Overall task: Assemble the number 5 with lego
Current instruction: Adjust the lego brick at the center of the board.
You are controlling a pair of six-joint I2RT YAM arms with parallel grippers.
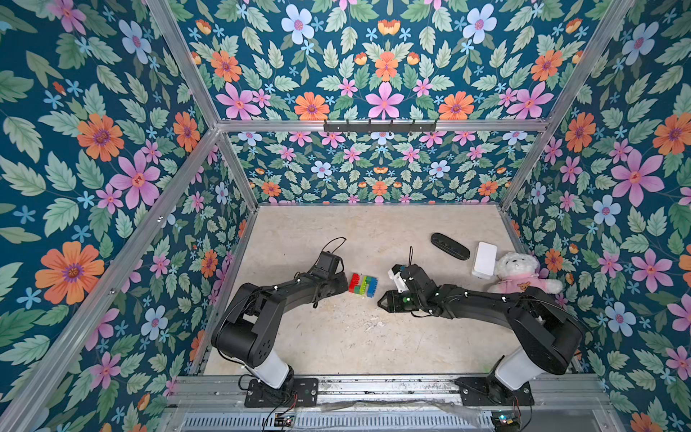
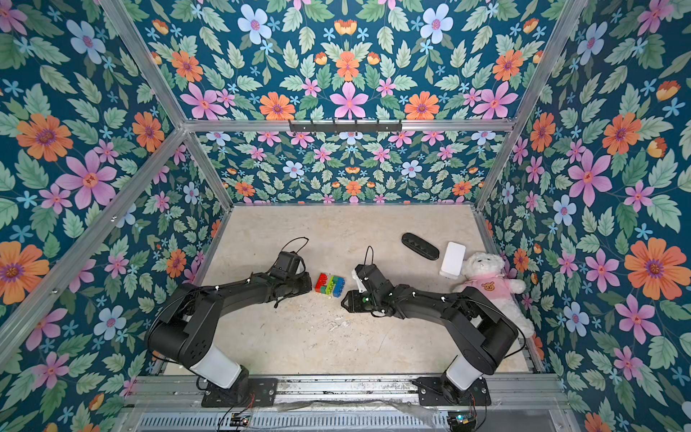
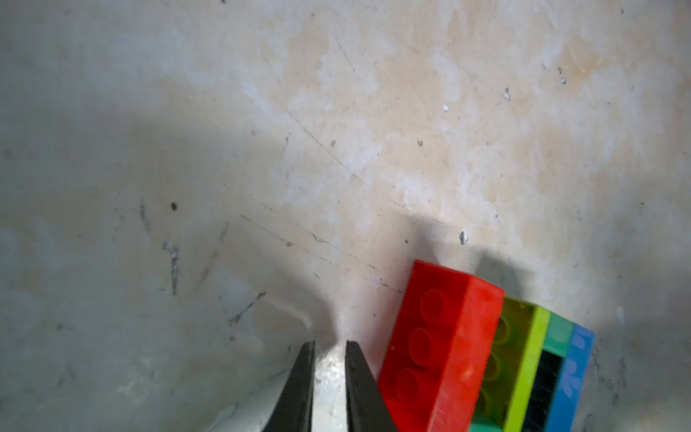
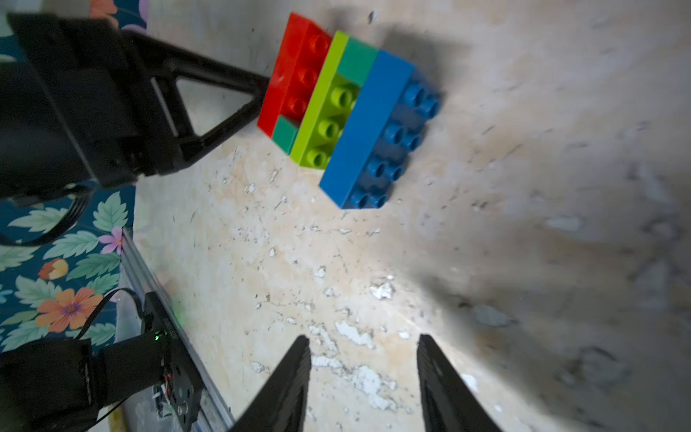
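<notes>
Jaws nearly together, empty: your left gripper (image 3: pixel 329 345) noses against the red brick (image 3: pixel 441 348) of the number 5 (image 1: pixel 363 285), middle of the tabletop (image 1: pixel 336 336), probably squaring it. The right gripper (image 4: pixel 362 338) hangs clear, jaws apart.

In both top views I get bright, even overhead light and sharp detail. The frame rails (image 1: pixel 183 56) bow outward toward 9 and 3 o'clock, and shadows on the table (image 1: pixel 336 336) are faint and soft.

My left wrist view is dimmer. The bricks (image 3: pixel 448 355) look soft and throw a grey shadow, with glare between the tips of the left gripper (image 3: pixel 329 348).

Near the right gripper (image 4: pixel 362 340) the table is crisp. Beyond the bricks it darkens and smears.
</notes>
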